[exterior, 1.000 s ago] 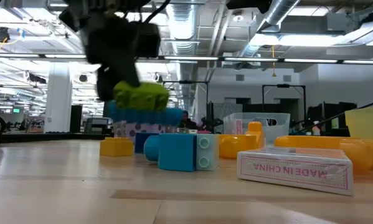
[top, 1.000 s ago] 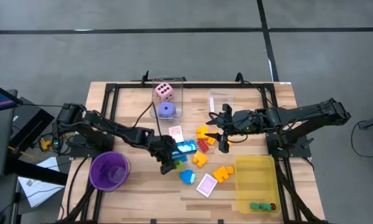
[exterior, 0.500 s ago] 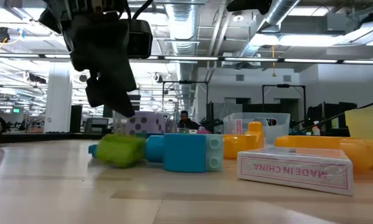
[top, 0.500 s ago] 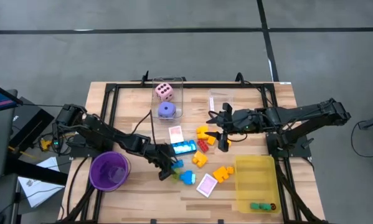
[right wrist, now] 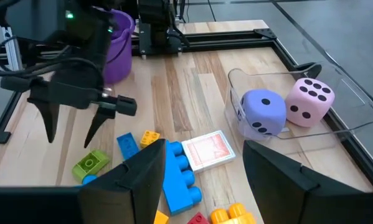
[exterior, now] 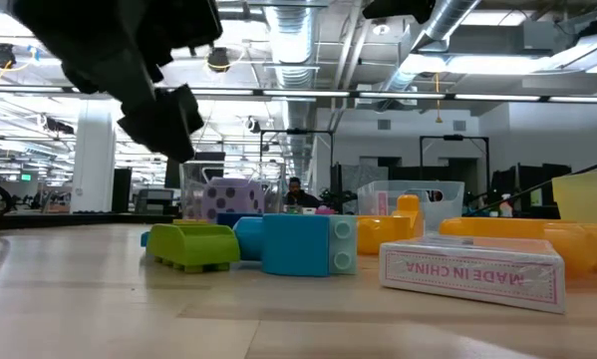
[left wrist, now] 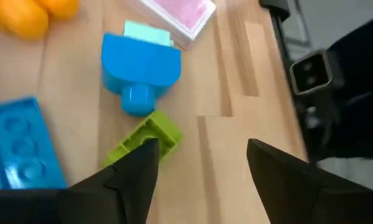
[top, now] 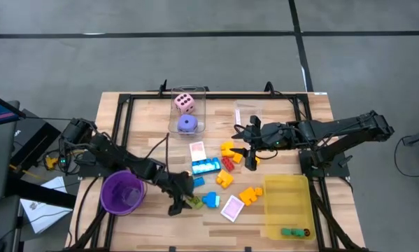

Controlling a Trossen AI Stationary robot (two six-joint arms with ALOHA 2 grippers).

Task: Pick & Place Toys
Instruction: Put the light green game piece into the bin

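The wooden desk (top: 139, 112) fills the scene, a black frame running round its edges, and the left arm reaches in low across it toward the front edge. Off to the right pincer's side sits the yellow tray (top: 286, 199), a few small pieces lying in its near corner. Right beside the left arm, just behind its pincer, stands the purple cup (top: 123, 192). Beyond the toy pile a clear box (right wrist: 298, 106) holds the purple die (right wrist: 263, 112) and the pink die (right wrist: 309, 99) side by side. Now the left pincer (top: 175, 203): fingers spread, nothing between them, poised above the desk with the green block (left wrist: 146, 140) lying just ahead of its tips, apart from them, flat on the wood. Touching that green block on its far side is the light-blue block (exterior: 298, 244), and a long blue studded block (top: 206, 166) lies a little farther on. The right pincer (top: 250, 155) hangs over the middle of the pile, fingers parted and pointing mostly sideways to the left, holding nothing; yellow and red blocks (top: 226, 162) sit right beneath and beside it. A pink-white card (top: 233, 208) lies near the front, between the light-blue block and the tray, with orange blocks (top: 250, 194) just beside it, and a second card (right wrist: 206, 150) rests next to the long blue block.
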